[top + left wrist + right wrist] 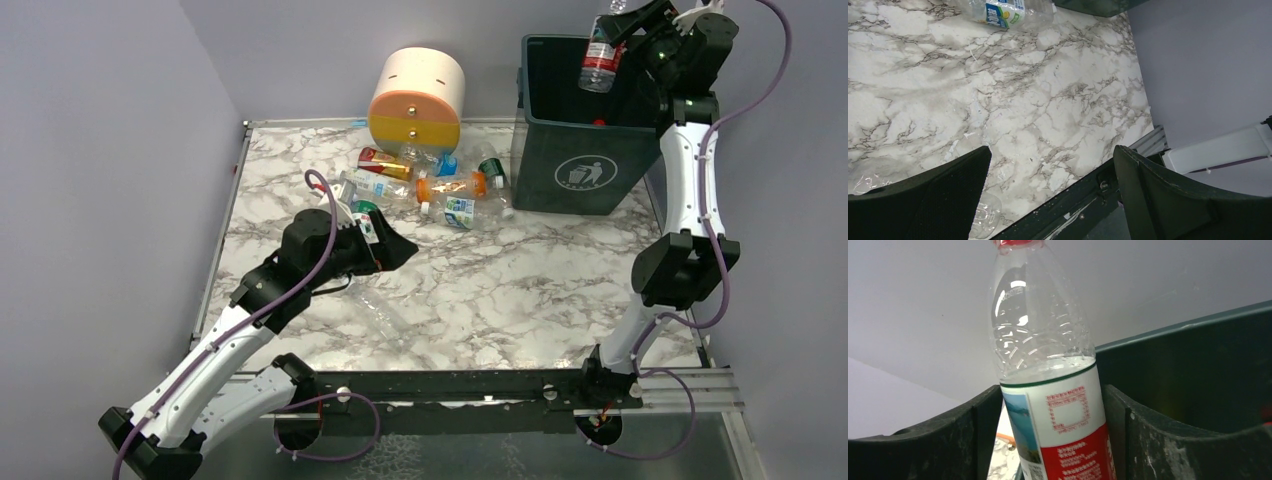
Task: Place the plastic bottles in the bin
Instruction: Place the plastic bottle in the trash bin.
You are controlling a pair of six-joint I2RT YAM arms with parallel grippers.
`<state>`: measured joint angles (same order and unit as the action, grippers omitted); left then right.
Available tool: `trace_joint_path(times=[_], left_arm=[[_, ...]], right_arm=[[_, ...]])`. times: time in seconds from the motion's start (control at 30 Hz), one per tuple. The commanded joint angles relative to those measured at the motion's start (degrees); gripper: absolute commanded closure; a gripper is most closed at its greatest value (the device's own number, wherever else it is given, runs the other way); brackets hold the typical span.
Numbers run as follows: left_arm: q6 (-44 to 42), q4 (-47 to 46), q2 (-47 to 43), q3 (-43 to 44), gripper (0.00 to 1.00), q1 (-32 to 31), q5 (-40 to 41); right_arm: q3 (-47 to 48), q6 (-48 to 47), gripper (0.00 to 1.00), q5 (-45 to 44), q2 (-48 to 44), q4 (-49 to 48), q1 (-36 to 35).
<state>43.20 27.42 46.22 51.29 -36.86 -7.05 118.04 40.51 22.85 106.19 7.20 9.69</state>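
Releasing a clear red-labelled bottle [1048, 365] from the right pincer [1053, 405], easing off the label band on both flanks. Pointing the red cap away from the wrist. Letting it go over the mouth of the dark green bin [585, 175], just below and beyond the fingertips.

Judging it empty, hence very light. Expecting a thin, springy wall, denting under a hard squeeze and slipping on the bare ribbed shoulder. Favouring the label band at mid-body, as gripped just before, for purchase.

Spreading the left pincer [1052, 152] wide, gripping nothing, hovering well above the marble table [1048, 100]. Noting 1 crushed label-less clear bottle [983, 215] just under one finger, hard to make out against the marble. Noting 1 blue-and-green-labelled bottle [1003, 12] well ahead of the fingertips.

Counting roughly 7 more bottles in a heap [400, 180] beyond that pincer, including 1 orange-filled bottle [450, 187], probably heavier. Finding them touching and overlapping, so likely nudging neighbours during any pick. Spotting the round drawer unit [417, 98] just behind the heap, crowding any approach from the far side. Seeing the bin wall closing off the heap's side toward the right pincer.
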Motion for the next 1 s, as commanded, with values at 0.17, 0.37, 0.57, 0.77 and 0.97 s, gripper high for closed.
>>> trace_joint_path(times=[0.17, 0.37, 0.57, 0.77, 0.97], left_arm=[[-1.0, 3.1, 0.1, 1.3, 0.01, 0.1, 2.2], [-0.2, 7.1, 0.0, 1.6, 0.01, 0.1, 4.6], [3.6, 10.8, 0.9, 1.7, 0.01, 0.1, 7.1], [8.3, 14.8, 2.0, 1.4, 0.01, 0.1, 8.9], [15.7, 18.7, 1.9, -1.6, 0.01, 0.1, 10.2]], right_arm=[[1.4, -0.4, 0.08, 1.4, 1.4, 0.4, -0.2], [1.8, -1.1, 0.06, 3.6, 0.6, 1.4, -0.3], [-0.3, -6.2, 0.05, 2.9, -4.5, 4.2, -2.8], [-6.0, -12.3, 0.05, 1.4, -10.5, 7.3, -8.7], [-12.0, -20.0, 0.05, -3.2, -17.9, 10.9, -18.1]])
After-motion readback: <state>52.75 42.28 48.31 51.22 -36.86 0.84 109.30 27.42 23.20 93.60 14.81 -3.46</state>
